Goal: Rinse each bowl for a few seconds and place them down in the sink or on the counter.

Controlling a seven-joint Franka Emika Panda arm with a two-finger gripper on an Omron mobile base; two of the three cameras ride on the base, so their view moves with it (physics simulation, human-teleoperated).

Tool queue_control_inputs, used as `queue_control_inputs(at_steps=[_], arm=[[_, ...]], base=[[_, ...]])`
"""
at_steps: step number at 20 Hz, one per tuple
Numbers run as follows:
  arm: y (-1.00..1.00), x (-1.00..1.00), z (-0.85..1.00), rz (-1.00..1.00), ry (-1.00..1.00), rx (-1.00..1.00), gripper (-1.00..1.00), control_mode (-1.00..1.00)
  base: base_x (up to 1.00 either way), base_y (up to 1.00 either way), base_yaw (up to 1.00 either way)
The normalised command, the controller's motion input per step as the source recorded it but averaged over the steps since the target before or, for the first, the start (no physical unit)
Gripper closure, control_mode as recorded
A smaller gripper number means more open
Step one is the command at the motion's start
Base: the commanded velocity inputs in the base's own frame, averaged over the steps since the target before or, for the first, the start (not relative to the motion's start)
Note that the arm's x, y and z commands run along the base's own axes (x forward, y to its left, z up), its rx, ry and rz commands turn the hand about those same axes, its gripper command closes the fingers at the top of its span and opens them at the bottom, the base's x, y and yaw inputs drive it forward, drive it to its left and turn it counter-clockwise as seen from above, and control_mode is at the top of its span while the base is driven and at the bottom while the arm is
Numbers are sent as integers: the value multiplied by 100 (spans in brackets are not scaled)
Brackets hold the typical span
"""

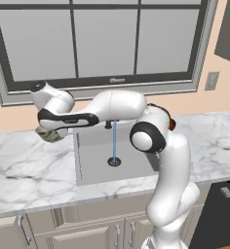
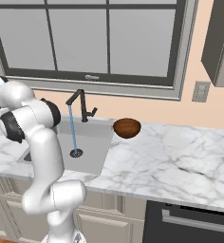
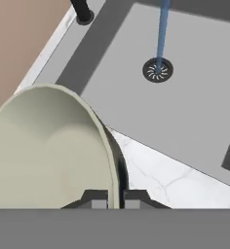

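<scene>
The claw (image 3: 115, 198) pinches the pale bowl (image 3: 48, 146) by its rim, jaws nearly closed, above the counter (image 1: 29, 165) just left of the sink (image 1: 95, 168).

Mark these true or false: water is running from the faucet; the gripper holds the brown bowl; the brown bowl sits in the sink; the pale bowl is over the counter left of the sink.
1. Water runs from the faucet into the sink: true.
2. The gripper holds the brown bowl: false, it is shut on the pale bowl.
3. The brown bowl sits in the sink: false, it is on the counter, right of the sink.
4. The pale bowl is over the counter left of the sink: true.
</scene>
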Motion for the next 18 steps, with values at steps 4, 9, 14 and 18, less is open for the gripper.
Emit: queue_control_inputs(at_steps=[4, 9, 14, 18], arm=[[-6, -51, -6, -31, -4, -1, 100, -100], [-4, -36, 0, -35, -7, -3, 100, -100], [-5, -25, -10, -37, -7, -5, 100, -100], [-5, -22, -18, -37, -7, -4, 100, -100]], base=[[0, 0, 0], [0, 0, 0], [0, 0, 0], [0, 0, 0]])
